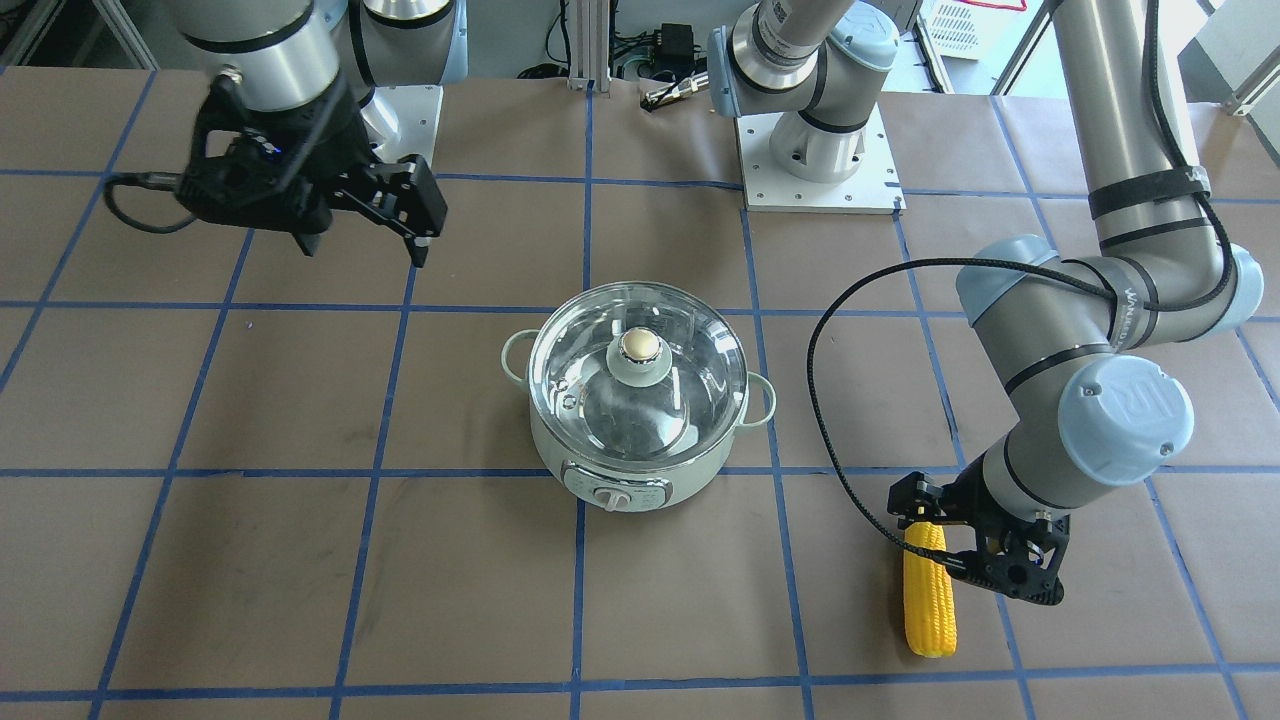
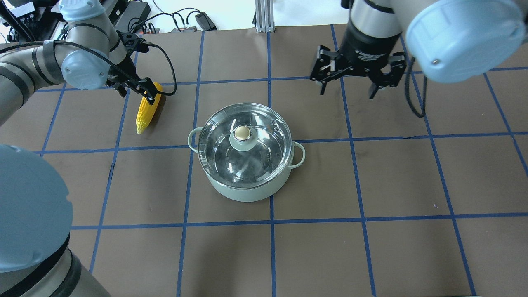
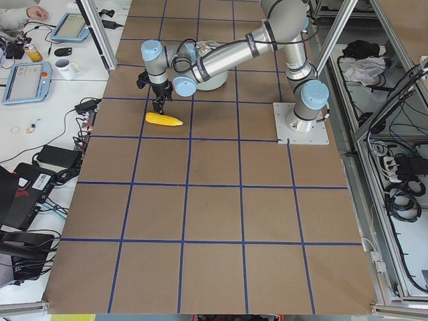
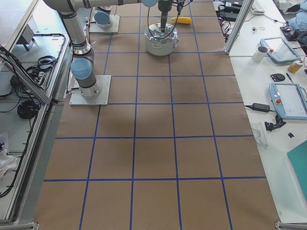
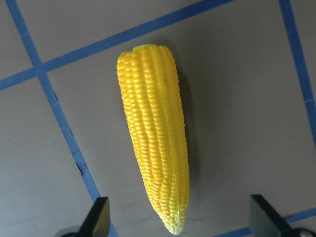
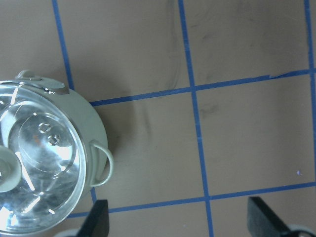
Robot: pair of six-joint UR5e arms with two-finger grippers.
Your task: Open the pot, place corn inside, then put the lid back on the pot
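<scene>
The mint-green pot [image 1: 640, 470] stands mid-table with the glass lid [image 1: 690, 390] closed on it. They also show in the overhead view as pot [image 2: 243, 192] and lid [image 2: 258, 161], and at the left edge of the right wrist view as pot [image 6: 96, 128] and lid [image 6: 39, 163]. The yellow corn [image 1: 928, 600] lies on the table on my left side, seen from overhead [image 2: 145, 113] and in the left wrist view [image 5: 155, 138]. My left gripper [image 1: 975, 555] hovers open over the corn [image 2: 136, 93], not touching it. My right gripper [image 2: 354, 86] is open and empty, raised beyond the pot [image 1: 370, 240].
Blue tape lines grid the brown table. The arm base plates [image 1: 820, 160] stand at the robot's edge. A black cable [image 1: 830, 400] loops off the left arm between pot and corn. Operator desks with tablets [image 4: 288, 98] and a mug [image 4: 261, 52] flank the table.
</scene>
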